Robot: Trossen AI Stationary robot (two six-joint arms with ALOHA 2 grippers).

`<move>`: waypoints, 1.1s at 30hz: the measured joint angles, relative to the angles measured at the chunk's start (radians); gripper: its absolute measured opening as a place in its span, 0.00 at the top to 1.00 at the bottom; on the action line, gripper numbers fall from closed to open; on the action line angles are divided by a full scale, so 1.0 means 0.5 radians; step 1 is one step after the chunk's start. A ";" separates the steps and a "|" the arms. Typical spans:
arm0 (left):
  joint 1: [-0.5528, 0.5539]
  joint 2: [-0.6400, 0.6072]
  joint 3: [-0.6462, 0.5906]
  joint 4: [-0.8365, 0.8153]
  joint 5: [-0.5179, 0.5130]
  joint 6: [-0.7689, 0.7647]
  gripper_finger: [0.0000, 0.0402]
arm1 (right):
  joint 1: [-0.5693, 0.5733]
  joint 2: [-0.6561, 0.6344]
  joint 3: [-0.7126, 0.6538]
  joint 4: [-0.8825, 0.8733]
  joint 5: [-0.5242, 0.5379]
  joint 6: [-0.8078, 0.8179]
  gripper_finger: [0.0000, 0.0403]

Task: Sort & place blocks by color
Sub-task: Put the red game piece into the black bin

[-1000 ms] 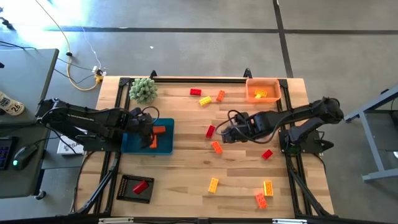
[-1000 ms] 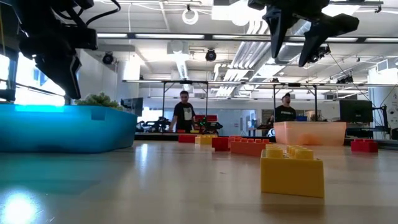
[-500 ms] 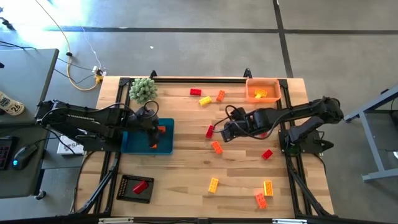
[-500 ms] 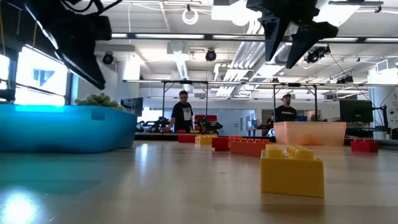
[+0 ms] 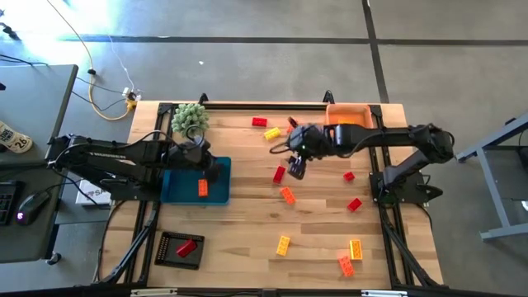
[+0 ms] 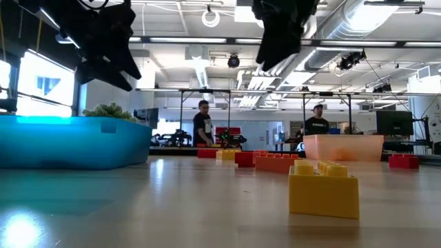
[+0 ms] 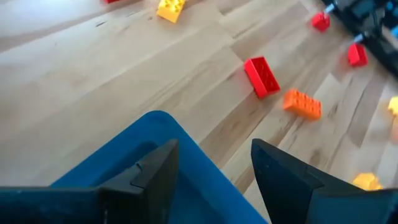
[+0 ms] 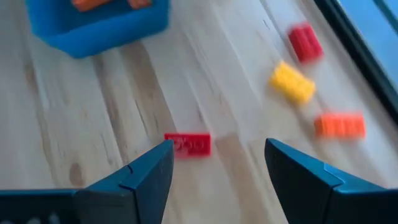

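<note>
Small red, orange and yellow bricks lie scattered flat on the wooden table. A red brick [image 5: 279, 174] and an orange brick [image 5: 287, 195] lie mid-table. Red [image 5: 259, 122], yellow [image 5: 271, 133] and orange [image 5: 292, 126] bricks lie near the far edge. My right gripper [image 5: 294, 168] hovers open and empty just right of the mid-table red brick, which shows ahead of it in the right wrist view [image 8: 188, 144]. My left gripper [image 5: 209, 169] is open and empty above the far right corner of the blue tray [image 5: 177, 188], where an orange brick [image 5: 203, 188] lies.
An orange tray [image 5: 345, 110] sits at the far right, partly under my right arm. A black tray [image 5: 169, 252] at the near left holds a red brick [image 5: 186, 247]. A green plant [image 5: 188, 118] stands at the far left. More bricks lie near right [image 5: 355, 248]. People stand beyond the table.
My right gripper has swung toward the table's far edge and a little left, uncovering a red brick on the right. My left gripper has gone up and toward the far right corner of the blue tray. Both stay open.
</note>
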 joint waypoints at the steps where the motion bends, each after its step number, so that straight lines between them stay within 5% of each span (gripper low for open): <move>1: 0.004 0.000 0.000 0.000 0.001 -0.033 0.53 | -0.026 0.000 0.000 0.034 -0.048 -0.123 0.41; 14: 0.001 0.000 0.000 -0.002 0.011 -0.373 0.53 | -0.217 0.089 0.000 0.110 -0.432 -1.688 0.41; 25: -0.002 0.000 0.000 -0.009 0.131 -0.387 0.53 | -0.215 0.387 0.000 0.141 -0.463 -2.322 0.41; 33: -0.002 0.000 0.000 -0.015 0.125 -0.345 0.53 | -0.214 0.591 0.000 0.171 -0.513 -2.453 0.41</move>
